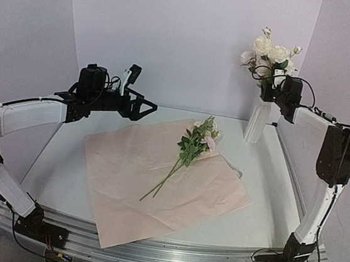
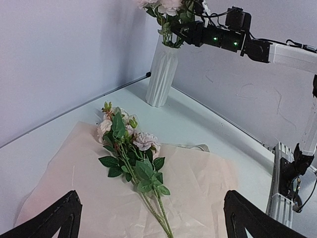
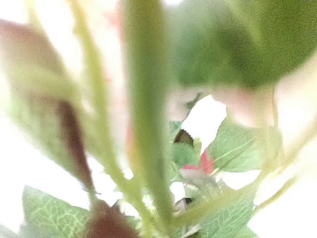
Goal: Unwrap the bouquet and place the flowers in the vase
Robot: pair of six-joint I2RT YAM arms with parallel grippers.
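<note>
The bouquet lies unwrapped: its pale pink paper (image 1: 156, 186) (image 2: 208, 188) is spread flat on the table. A couple of flowers (image 1: 196, 143) (image 2: 131, 148) with long green stems rest on it. The ribbed white vase (image 1: 256, 121) (image 2: 161, 74) stands at the back right and holds several blooms (image 1: 269, 53) (image 2: 166, 5). My right gripper (image 1: 270, 85) (image 2: 181, 32) is among those stems just above the rim. The right wrist view shows only blurred stems and leaves, with the fingers hidden. Above the paper's left side my left gripper (image 1: 141, 107) (image 2: 151, 203) hovers open and empty.
A cream ribbon (image 1: 237, 171) (image 2: 198, 147) lies at the paper's right edge. White walls close the table at the back and on both sides. The aluminium rail (image 1: 167, 253) with the arm bases runs along the near edge.
</note>
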